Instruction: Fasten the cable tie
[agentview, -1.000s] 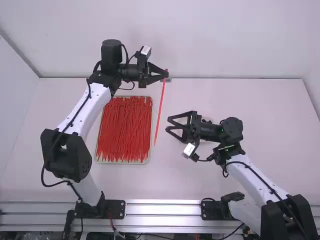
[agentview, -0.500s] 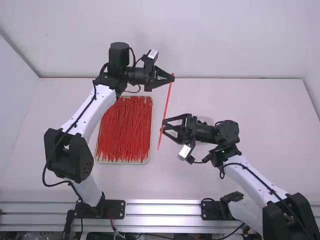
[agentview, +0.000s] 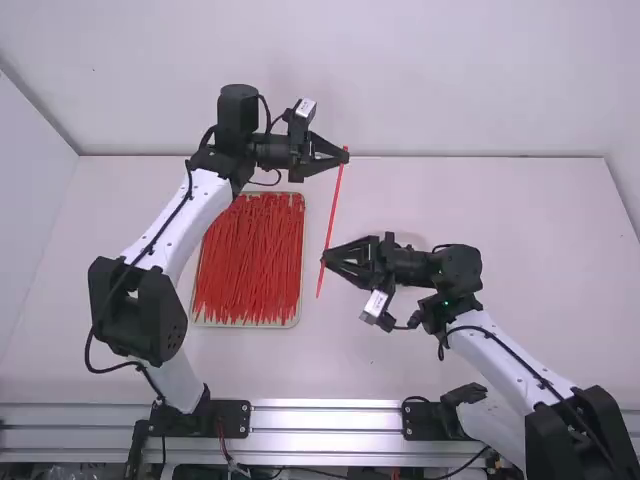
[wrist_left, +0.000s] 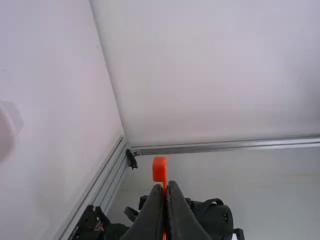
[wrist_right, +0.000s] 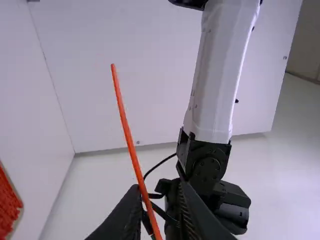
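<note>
A single red cable tie is held nearly level above the table, just right of the tray. My left gripper is shut on its far end; in the left wrist view the tie's square head sticks out past the closed left gripper. My right gripper comes from the right and is closing on the strap near the other end, with the tip poking out beyond. In the right wrist view the strap rises from between the narrowed fingers of the right gripper.
A flat tray holding many red cable ties lies left of centre, under the left arm. The left arm's white link stands close in front of the right wrist camera. Bare table stretches to the right.
The left gripper carried the tie rightwards off the tray, then held still. The right gripper, wide open before, moved to the strap and is closing on it.
</note>
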